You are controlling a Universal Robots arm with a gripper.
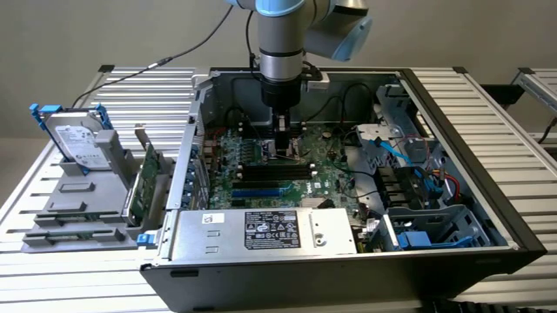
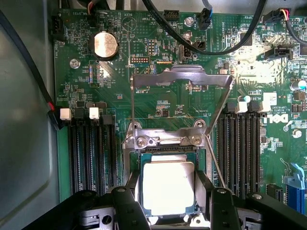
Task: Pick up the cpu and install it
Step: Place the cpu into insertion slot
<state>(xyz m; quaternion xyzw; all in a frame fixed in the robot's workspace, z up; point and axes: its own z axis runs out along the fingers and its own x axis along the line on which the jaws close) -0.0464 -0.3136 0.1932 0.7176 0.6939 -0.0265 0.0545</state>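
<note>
The cpu [image 2: 168, 188], a small square chip with a pale metal top, sits between my two black fingers [image 2: 130, 203] directly over the socket frame [image 2: 165, 140] on the green motherboard [image 2: 158, 103]. My gripper [image 2: 168, 186] is closed on the chip's two opposite edges. The socket's metal load plate [image 2: 182, 77] is swung up and open beyond it. In the exterior view my gripper [image 1: 283, 151] reaches straight down into the open computer case [image 1: 474, 195], its tips at the board near the memory slots.
Black memory slots [image 2: 91, 153] run along both sides of the socket, and black cables [image 2: 201, 45] arch over the board. A power supply box [image 1: 261, 231] fills the case's near side. A hard drive [image 1: 78, 140] in blue brackets stands on grey holders at the exterior view's left.
</note>
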